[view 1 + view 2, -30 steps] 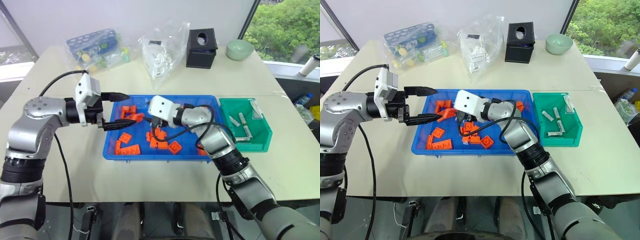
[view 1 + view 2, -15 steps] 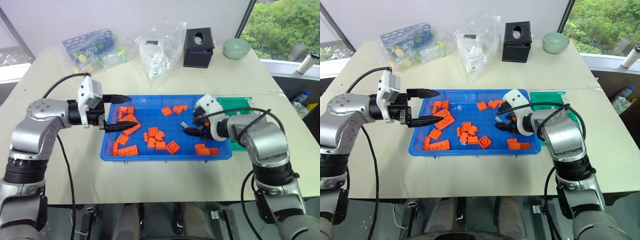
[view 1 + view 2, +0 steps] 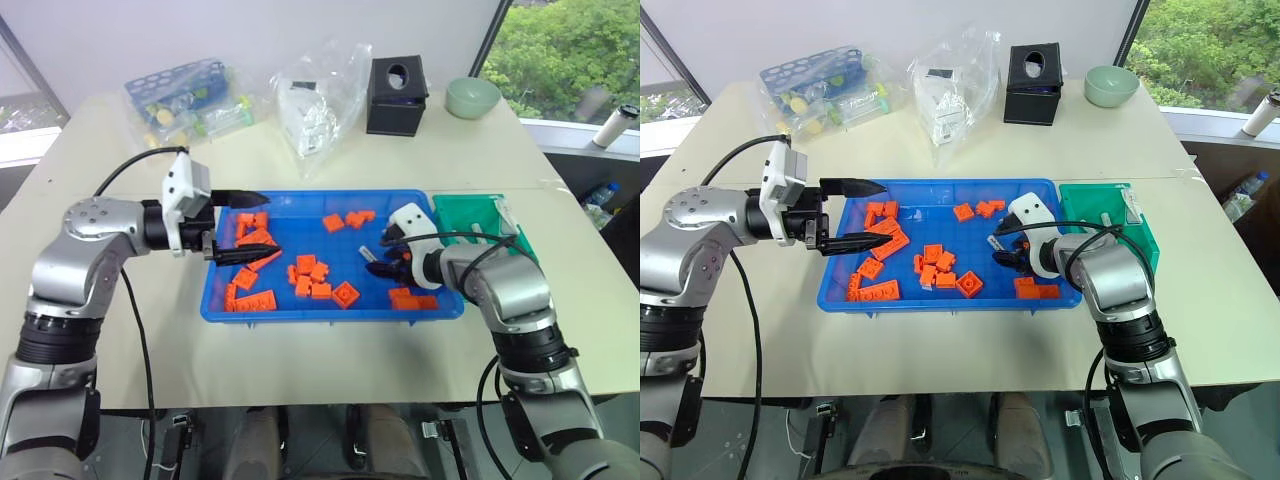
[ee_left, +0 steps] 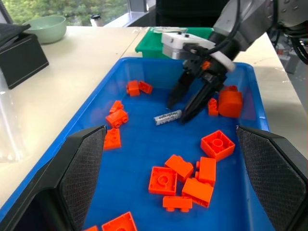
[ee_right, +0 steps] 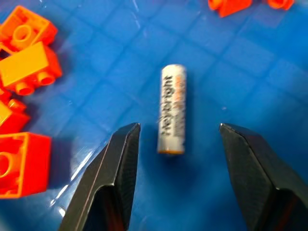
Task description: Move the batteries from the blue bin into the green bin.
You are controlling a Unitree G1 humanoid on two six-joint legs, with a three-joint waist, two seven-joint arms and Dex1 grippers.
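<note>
Right gripper (image 5: 175, 144) poised over a battery (image 5: 172, 109) in the blue bin (image 3: 330, 310).

Nearest, the right gripper points down into the bin with its two black fingers apart; the silver battery lies flat on the bin floor between and just beyond the fingertips, untouched. Orange bricks (image 3: 310, 279) lie scattered around it, a few just beside the gripper and more further toward the other arm. Across the bin, the left gripper (image 3: 246, 226) hangs over the opposite end, jaws wide and holding nothing, pointing toward the right gripper. Just behind the right gripper, beside the blue bin, stands the green bin (image 3: 1110, 210). Further back on the bench (image 3: 300, 160) sit a black box (image 3: 397, 96), a pale green bowl (image 3: 473, 97) and clear plastic bags (image 3: 320, 100).
</note>
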